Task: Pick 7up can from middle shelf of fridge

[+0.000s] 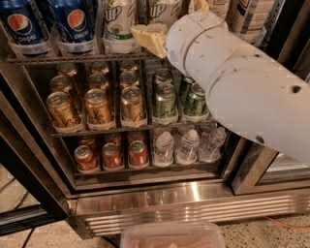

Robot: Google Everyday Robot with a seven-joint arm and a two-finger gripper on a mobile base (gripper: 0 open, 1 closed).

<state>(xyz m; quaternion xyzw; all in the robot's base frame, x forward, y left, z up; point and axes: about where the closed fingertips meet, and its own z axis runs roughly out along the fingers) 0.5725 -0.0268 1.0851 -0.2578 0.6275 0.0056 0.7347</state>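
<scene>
Two tall white-and-green 7up cans stand on the middle shelf (72,58) of the fridge (193,198), one (119,22) left of the other (162,9). My gripper (157,31) is at the top centre, at the end of the big white arm (242,87). It is up against the right 7up can at shelf height, and it hides that can's lower part. Two tall blue Pepsi cans (22,22) stand left of the 7up cans.
The rack below holds short gold cans (60,109) and short green cans (164,99). Red cans (111,155) and water bottles (189,145) stand on the bottom rack. A dark door frame (24,160) runs down the left. A clear container (172,237) is at the bottom edge.
</scene>
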